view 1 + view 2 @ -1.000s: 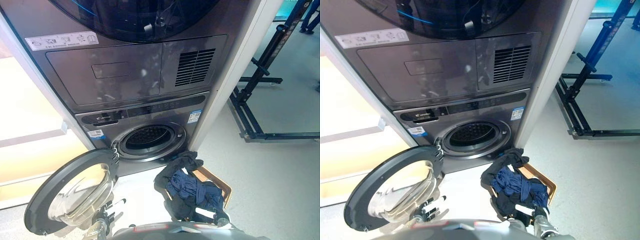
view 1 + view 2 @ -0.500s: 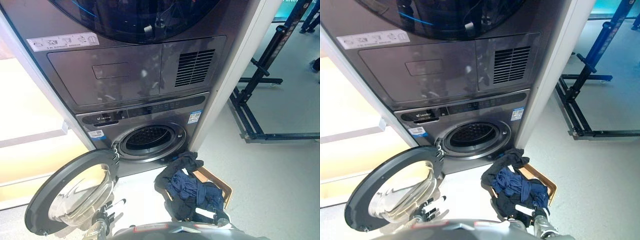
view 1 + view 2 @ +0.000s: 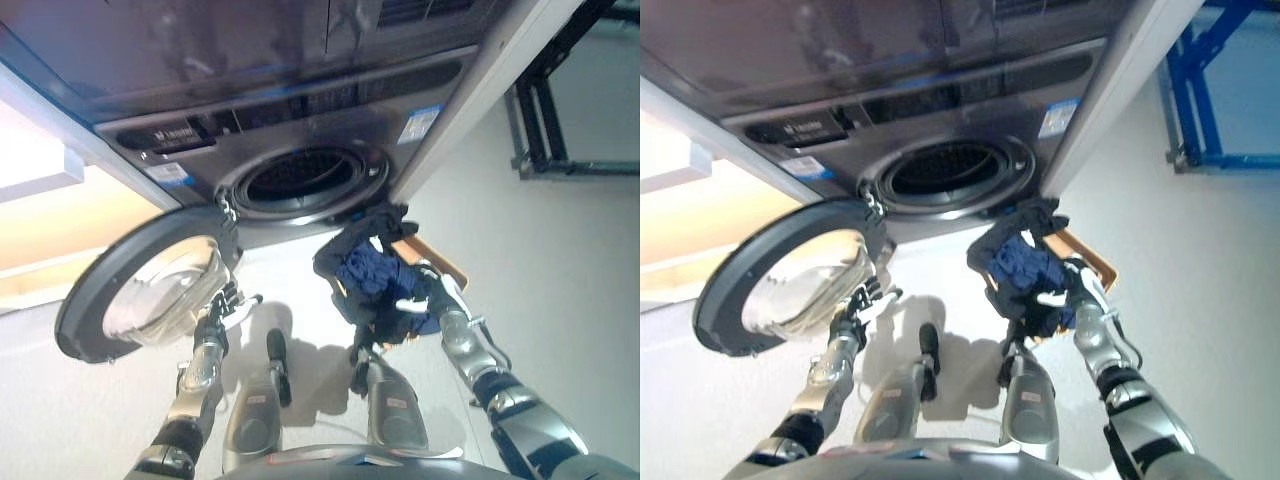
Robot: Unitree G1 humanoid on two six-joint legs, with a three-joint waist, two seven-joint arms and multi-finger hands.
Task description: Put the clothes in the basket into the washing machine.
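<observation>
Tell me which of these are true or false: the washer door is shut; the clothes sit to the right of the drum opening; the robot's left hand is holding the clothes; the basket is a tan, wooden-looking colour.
1. The washer door is shut. False: the round door is swung wide open to the left, and the drum opening is exposed.
2. The clothes sit to the right of the drum opening. True: the dark blue and black clothes are piled on the basket, below and right of it.
3. The robot's left hand holds the clothes. False: the left hand is by the door's lower edge, fingers straight; the right hand is at the clothes.
4. The basket is tan. True: the basket shows a tan rim.
</observation>
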